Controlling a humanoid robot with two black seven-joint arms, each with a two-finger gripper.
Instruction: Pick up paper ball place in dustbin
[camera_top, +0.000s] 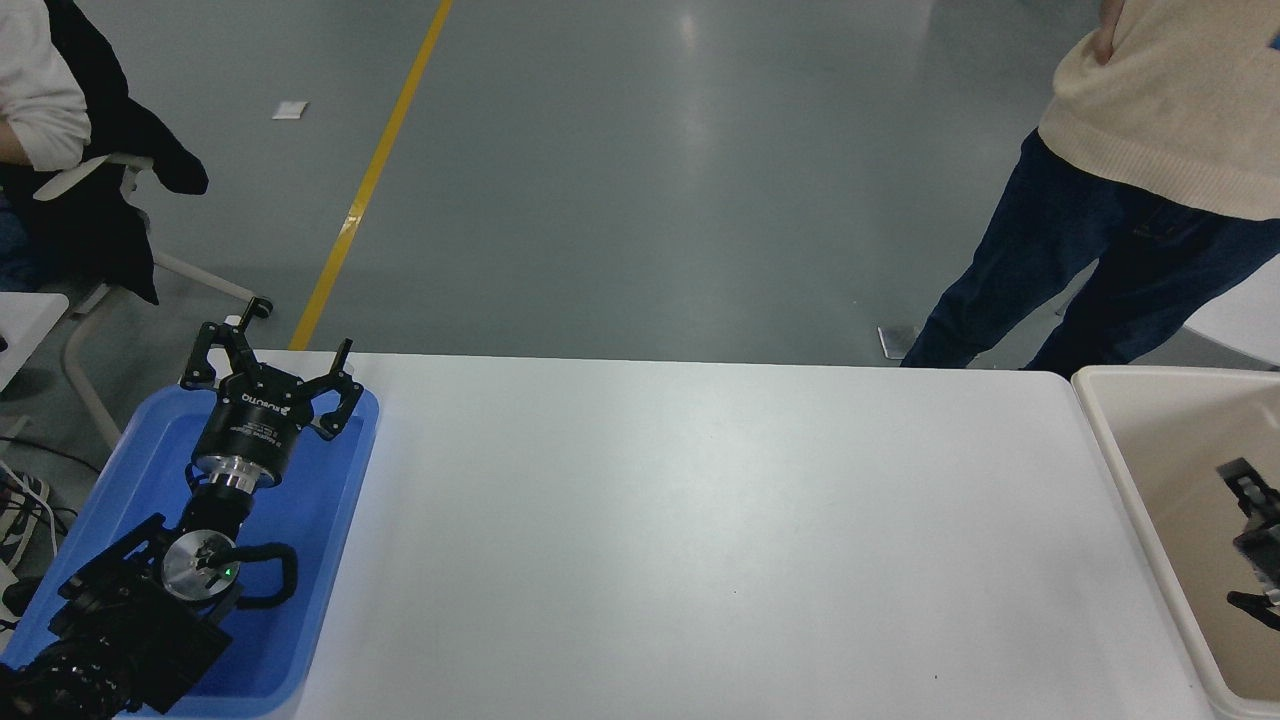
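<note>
My right pincer (1255, 545) hangs over the bin (1110, 440), cut off by the frame edge, so I cannot tell how its jaws stand. No ball shows anywhere; likely it is dropped. Next calls for lifting clear.

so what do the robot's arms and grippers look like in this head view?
Left gripper: matte black, cylindrical body with white lettering, black linkage fingers, silver metal ring at its base. Behind it a black arm with a round silver disc and a small green light, plus a looped black cable. Right gripper: only a sliver at the frame edge, black with grey parts; no markings readable.
</note>
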